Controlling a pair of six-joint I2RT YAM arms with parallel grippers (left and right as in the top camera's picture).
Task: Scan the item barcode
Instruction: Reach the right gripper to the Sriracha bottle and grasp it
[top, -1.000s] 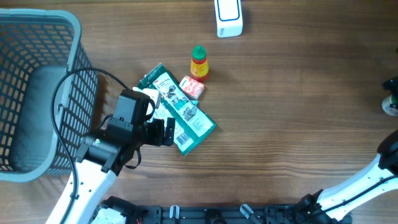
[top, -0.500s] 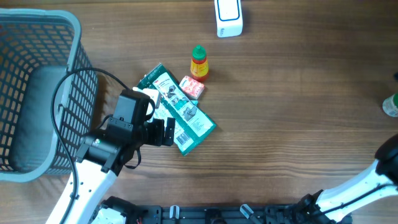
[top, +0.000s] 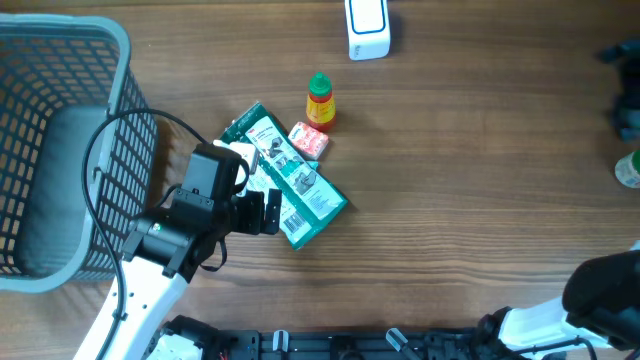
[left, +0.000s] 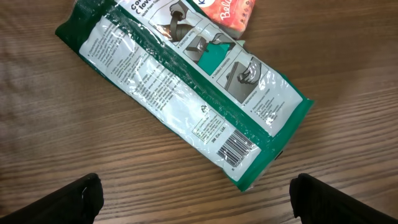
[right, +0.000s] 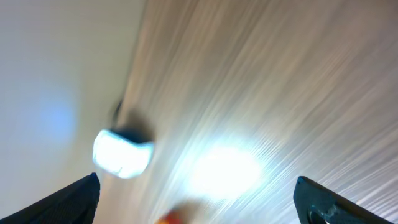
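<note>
Since a second ago only my right arm has moved: on the overhead it has swung from the mid right edge up toward the far right corner, and it shows as a dark smear there. The left arm and the goods lie as they did.

The green packet (top: 290, 180) lies flat on the counter (top: 450, 200), directly ahead of the left claw (top: 272, 212). Its long axis runs diagonally, the far end toward the basket (top: 120, 60) and the near end toward the open counter. The barcode (left: 238, 149) faces up at that near end, closest to the claw. The left claw is released, fingers spread wide with nothing between them, just short of the packet's edge. The right claw (right: 199, 205) is also spread and empty, and its view is too blurred to read much.

The left arm is plainly the nearer one. A small pink packet (top: 309, 140) touches the green one's far edge, and a red bottle (top: 319, 100) stands just beside that. The white scanner (top: 367, 28) sits well apart at the far edge. I judge that nothing blocks the barcode end.
</note>
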